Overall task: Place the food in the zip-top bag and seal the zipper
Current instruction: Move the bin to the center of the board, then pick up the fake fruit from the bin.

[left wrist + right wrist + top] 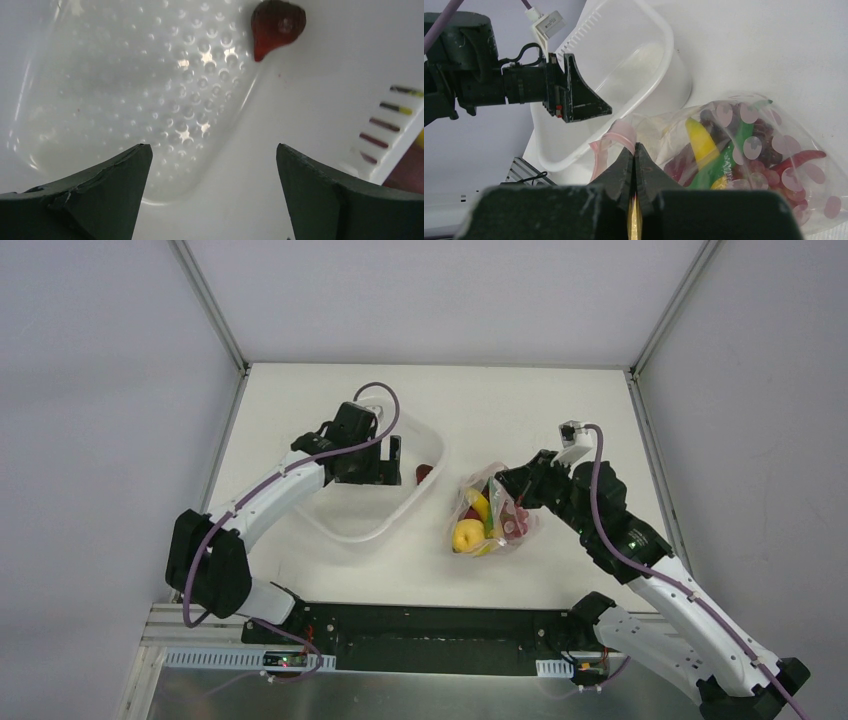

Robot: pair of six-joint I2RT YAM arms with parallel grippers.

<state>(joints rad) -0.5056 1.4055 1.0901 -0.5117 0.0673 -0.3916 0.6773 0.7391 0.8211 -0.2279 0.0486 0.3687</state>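
The zip-top bag is held up over the white table, just R of the tub. It is clear, crinkly plastic w/ pale pink dots, & it looks lumpy & full. Thru it you can see a yellow banana, a long green chili, a curved red chili, bumpy dark grapes & a round yellow fruit. The R gripper has its two dark fingers squeezed tight on the bag's mouth edge, right where the thin pink zipper curls up in a loop. Can't tell if the zipper is pressed closed. The tub is milky white plastic w/ round corners & a floor of little shiny bumps. The L gripper hangs over that floor, fingers wide apart, holding nothing. A small dark red shiny lump lies by the tub's wall, too blurry to name.
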